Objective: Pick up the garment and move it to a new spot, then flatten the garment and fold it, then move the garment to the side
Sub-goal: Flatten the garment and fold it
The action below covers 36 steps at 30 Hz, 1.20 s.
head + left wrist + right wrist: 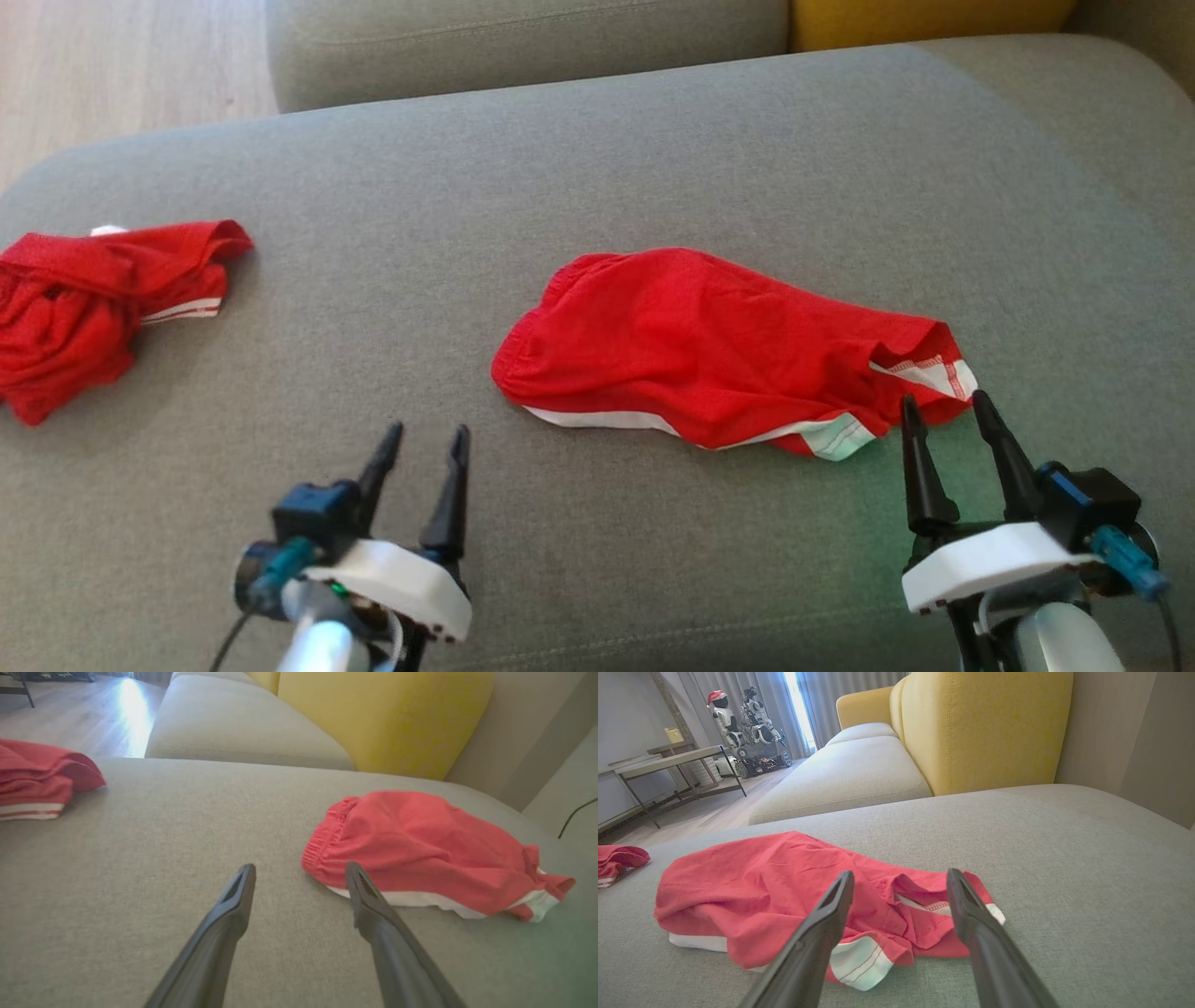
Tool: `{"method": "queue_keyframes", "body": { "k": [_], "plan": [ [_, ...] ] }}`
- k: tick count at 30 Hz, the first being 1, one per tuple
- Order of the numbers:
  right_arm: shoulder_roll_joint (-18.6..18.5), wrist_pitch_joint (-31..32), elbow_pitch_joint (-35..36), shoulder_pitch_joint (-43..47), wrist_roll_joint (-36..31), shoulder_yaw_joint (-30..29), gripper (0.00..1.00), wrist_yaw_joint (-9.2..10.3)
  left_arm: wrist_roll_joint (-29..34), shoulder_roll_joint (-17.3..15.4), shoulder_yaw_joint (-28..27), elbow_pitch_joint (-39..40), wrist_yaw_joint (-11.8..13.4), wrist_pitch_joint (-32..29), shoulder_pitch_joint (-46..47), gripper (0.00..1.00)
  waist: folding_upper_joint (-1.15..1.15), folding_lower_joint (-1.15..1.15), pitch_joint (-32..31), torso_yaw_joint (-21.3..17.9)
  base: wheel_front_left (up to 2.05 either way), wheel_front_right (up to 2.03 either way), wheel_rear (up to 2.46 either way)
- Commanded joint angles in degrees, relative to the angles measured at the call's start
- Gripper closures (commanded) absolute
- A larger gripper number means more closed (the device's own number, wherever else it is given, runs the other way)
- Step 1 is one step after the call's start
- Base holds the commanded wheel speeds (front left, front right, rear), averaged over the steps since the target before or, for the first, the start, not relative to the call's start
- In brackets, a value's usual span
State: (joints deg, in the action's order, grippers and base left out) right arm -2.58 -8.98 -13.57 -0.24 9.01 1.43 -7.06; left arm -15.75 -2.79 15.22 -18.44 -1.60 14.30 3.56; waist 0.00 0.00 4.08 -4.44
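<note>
Lying loosely bunched on the grey sofa seat (653, 168), right of centre in the head view: garment (719, 345), red with white trim, waistband end toward the left, hem end toward the right. Not yet lifted; first step (pick-up and relocation) judged in hand. Positioned at the hem end, contact with cloth not determinable: right hand (945, 401), fingers spread wide, holding nothing. Positioned near the waistband end, apart from it: left hand (428, 432), likewise spread wide and empty. Resting well apart at the far left: second red garment (93, 308), crumpled. Next: lower each hand onto its end, close on a single fold of cloth, lift clear. Avoid pinching the seat fabric.
</note>
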Motion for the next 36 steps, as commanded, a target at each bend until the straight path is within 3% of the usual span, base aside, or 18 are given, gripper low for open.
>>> {"method": "queue_keyframes", "body": {
  "k": [1, 13, 16, 22, 36],
  "plan": [
    [-0.3, 0.0, 2.4, -0.9, 0.0, 1.8, 0.0, -0.43, 1.3, -0.1, -0.8, -0.1, -0.6, 0.7, 2.8, 0.0, 0.0, 0.0, 0.3, -0.5, 0.0, 0.0, 0.0],
    [-0.3, -0.2, 3.7, -2.3, -0.1, 3.3, 0.0, -0.43, 7.2, -2.3, 4.1, -16.7, -3.5, 0.7, 11.2, 0.0, 0.0, 0.0, 3.8, -4.8, 0.0, 0.0, 0.0],
    [-0.3, -0.2, 3.7, -2.6, -0.2, 3.6, 0.0, -0.43, 7.7, -2.5, 4.3, -19.4, -3.2, 0.7, 13.0, 0.0, 0.0, 0.0, 4.3, -5.7, 0.0, 0.0, 0.0],
    [-0.3, -0.6, 3.6, -3.2, 0.2, 3.7, 0.0, -0.43, 8.0, -3.0, 3.7, -21.5, -2.4, 0.7, 15.6, 0.0, 0.0, 0.0, 5.1, -6.7, 0.0, 0.0, 0.0],
    [-0.3, -1.7, 2.7, -4.7, 0.8, 4.0, 0.0, -0.43, 9.1, -3.9, 4.5, -23.6, -3.5, 0.7, 20.5, 0.0, 0.0, 0.0, 7.8, -8.2, 0.0, 0.0, 0.0]
  ]
}}
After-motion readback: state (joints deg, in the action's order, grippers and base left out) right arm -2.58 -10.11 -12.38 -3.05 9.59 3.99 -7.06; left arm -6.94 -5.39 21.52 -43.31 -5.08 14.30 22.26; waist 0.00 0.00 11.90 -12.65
